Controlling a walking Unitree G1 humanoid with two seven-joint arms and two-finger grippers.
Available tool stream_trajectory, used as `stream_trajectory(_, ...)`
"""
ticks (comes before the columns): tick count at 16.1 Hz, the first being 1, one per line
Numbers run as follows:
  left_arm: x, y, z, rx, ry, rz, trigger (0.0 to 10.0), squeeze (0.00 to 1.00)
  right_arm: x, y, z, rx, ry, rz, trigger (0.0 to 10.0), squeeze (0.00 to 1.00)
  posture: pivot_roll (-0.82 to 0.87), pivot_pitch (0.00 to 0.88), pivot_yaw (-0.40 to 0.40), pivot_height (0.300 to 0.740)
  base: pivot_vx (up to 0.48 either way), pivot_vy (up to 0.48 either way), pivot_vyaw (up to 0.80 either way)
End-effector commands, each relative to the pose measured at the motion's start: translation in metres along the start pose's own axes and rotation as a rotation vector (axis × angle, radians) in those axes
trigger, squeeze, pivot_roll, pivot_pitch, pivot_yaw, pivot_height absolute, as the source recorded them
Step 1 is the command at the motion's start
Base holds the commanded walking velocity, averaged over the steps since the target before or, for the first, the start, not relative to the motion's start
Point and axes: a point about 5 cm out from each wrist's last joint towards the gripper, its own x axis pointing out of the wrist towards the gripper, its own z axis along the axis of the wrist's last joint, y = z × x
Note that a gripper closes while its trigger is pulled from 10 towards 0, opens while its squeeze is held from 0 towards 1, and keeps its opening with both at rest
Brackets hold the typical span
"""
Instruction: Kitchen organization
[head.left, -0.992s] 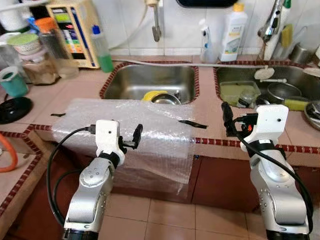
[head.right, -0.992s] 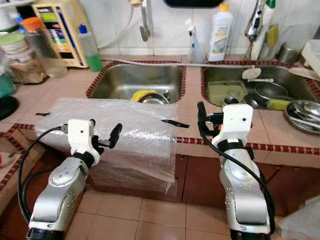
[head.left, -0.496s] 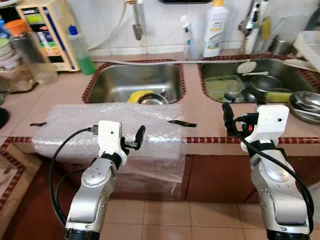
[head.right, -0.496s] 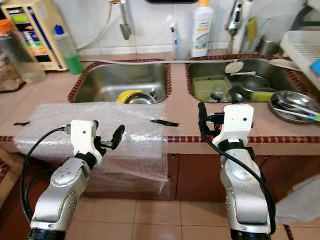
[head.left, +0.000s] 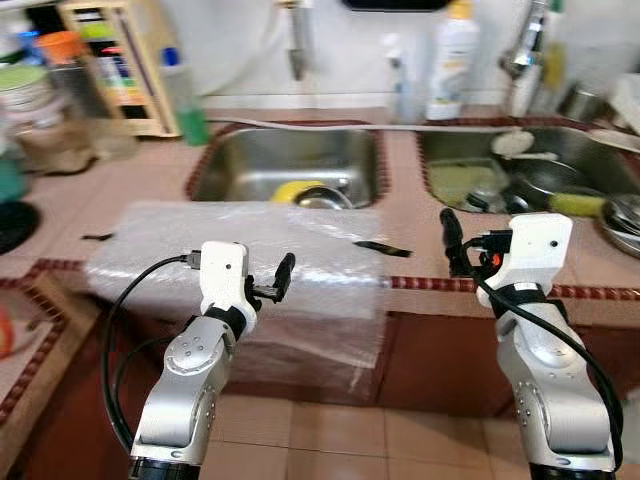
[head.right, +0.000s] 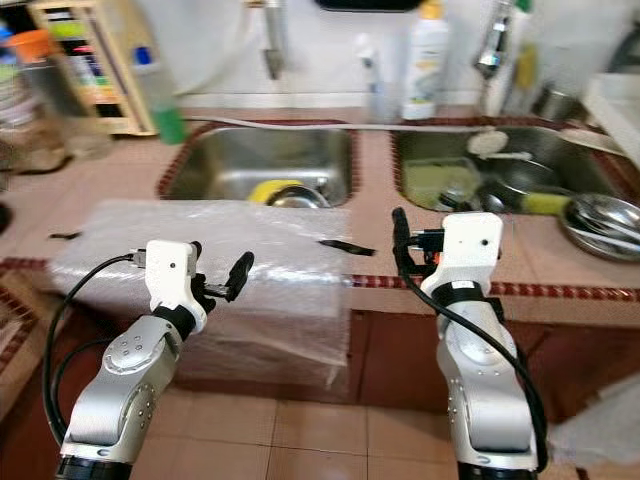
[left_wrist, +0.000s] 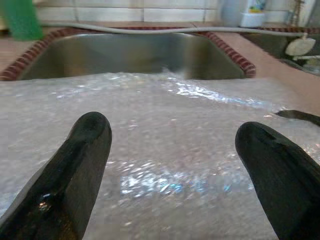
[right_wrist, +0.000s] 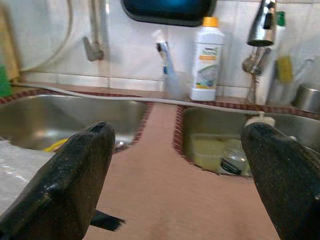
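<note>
A sheet of bubble wrap (head.left: 240, 245) lies on the tiled counter (head.left: 420, 215) in front of the left sink (head.left: 290, 160) and hangs over the counter's front edge. My left gripper (head.left: 262, 285) is open just before that edge, its fingers (left_wrist: 75, 165) spread wide above the wrap with nothing between them. My right gripper (head.left: 468, 245) is open too, held at the counter's edge between the two sinks and pointing towards the back wall. In the right wrist view its fingers (right_wrist: 75, 180) frame bare counter.
A steel bowl (head.left: 328, 198) and a yellow item (head.left: 298, 189) sit in the left sink; the right sink (head.left: 520, 175) holds dishes. A white detergent bottle (head.left: 452, 60), a green bottle (head.left: 187, 98) and jars (head.left: 60, 110) line the back. A black strip (head.left: 382, 248) lies beside the wrap.
The whole picture has swung back to the left and is blurred, so the camera moved. Both arms keep the same pose and the wrap lies as before.
</note>
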Motion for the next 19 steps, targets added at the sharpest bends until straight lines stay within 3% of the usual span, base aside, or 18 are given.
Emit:
stream_trajectory(1,-0.0012,-0.0005,0.0024,0.013,-0.009,-0.010,10.0,0.00,0.0006,0.0013,0.0050,-0.002,-0.019,0.011,10.0,0.00,-0.04,0.000,0.092,0.740,0.000,0.000,0.00)
stream_trajectory(19,-0.0020,0.0002,0.0010,0.001,-0.002,-0.002,10.0,0.00,0.0007,0.0012,0.0044,-0.006,-0.015,0.020,10.0,0.00,-0.04,0.000,0.083,0.740,0.000,0.000,0.00)
